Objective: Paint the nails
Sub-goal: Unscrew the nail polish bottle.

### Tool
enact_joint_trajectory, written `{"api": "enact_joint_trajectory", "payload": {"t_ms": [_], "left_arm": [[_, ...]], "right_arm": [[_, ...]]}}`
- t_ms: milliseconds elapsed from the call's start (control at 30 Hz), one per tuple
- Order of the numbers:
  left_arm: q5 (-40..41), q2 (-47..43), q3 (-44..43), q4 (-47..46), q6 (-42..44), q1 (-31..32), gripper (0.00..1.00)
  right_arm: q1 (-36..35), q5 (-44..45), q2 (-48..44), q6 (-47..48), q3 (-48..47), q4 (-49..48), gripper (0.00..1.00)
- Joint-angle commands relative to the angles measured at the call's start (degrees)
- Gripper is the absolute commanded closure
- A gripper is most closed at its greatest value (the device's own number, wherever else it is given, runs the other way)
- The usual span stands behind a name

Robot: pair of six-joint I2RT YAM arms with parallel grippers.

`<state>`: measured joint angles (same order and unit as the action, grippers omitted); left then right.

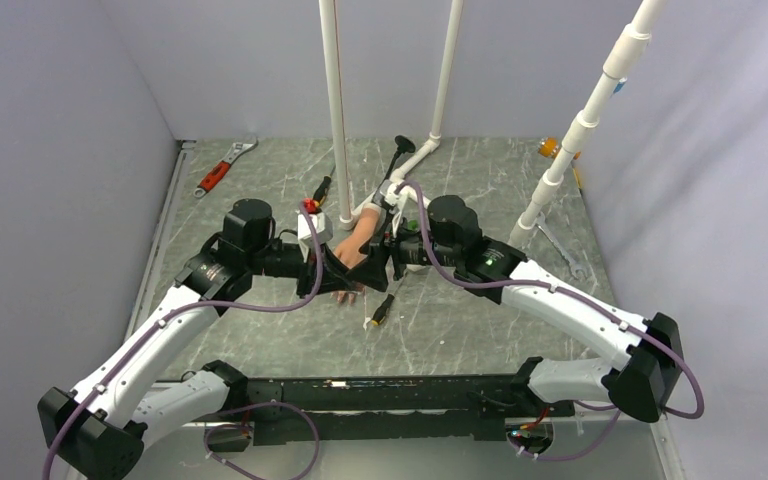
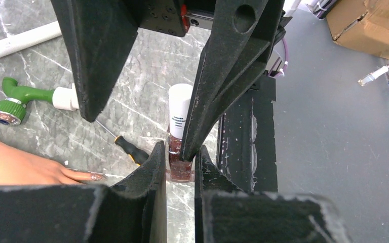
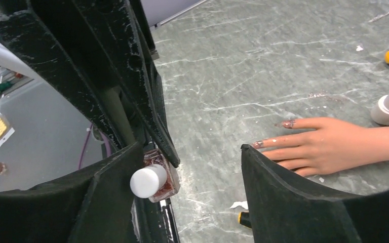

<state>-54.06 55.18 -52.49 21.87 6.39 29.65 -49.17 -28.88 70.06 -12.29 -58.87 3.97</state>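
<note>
The peach mannequin hand (image 3: 329, 147) lies flat on the grey table, fingers pointing towards the arms; it also shows in the top view (image 1: 352, 250). Two of its nails (image 3: 287, 123) look glittery pink, and one fingertip nail (image 2: 95, 176) shows in the left wrist view. My left gripper (image 2: 180, 149) is shut on the glass base of a dark red nail polish bottle (image 2: 180, 164), held above the table with its white cap (image 3: 148, 180) on. My right gripper (image 3: 191, 149) is wide open with the cap between its fingers, close to the left finger (image 3: 106, 187). The two grippers meet beside the hand's fingers (image 1: 360, 262).
A black-and-yellow screwdriver (image 1: 380, 312) lies just in front of the hand. White PVC posts (image 1: 337, 110) stand behind it, another (image 1: 580, 120) at the right. A red-handled wrench (image 1: 222, 170) lies far left, a silver wrench (image 1: 562, 252) right. A green-handled tool (image 2: 15, 101) lies nearby.
</note>
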Motion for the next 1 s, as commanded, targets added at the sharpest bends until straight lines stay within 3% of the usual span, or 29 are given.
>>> {"api": "enact_joint_trajectory", "payload": {"t_ms": [0, 200, 500, 767, 967], "left_arm": [[2.7, -0.2, -1.6, -10.0, 1.1, -0.3, 1.00], [6.0, -0.5, -1.2, -10.3, 0.5, -0.4, 1.00], [14.8, -0.2, -1.1, -10.6, -1.1, -0.4, 1.00], [16.7, 0.2, -0.9, -10.6, -0.7, -0.8, 1.00], [17.3, -0.2, -0.7, -11.5, -1.7, -1.0, 1.00]], "right_arm": [[-2.3, -3.1, -1.7, -0.6, -1.5, 3.0, 0.23], [-2.3, 0.6, -4.7, -4.0, 0.3, 0.9, 0.17], [-2.3, 6.0, -7.2, -6.6, 1.4, 0.6, 0.16], [-2.3, 9.8, -8.2, -7.1, 0.0, 0.6, 0.16], [-2.4, 24.4, -8.6, -13.8, -2.0, 1.7, 0.16]]}}
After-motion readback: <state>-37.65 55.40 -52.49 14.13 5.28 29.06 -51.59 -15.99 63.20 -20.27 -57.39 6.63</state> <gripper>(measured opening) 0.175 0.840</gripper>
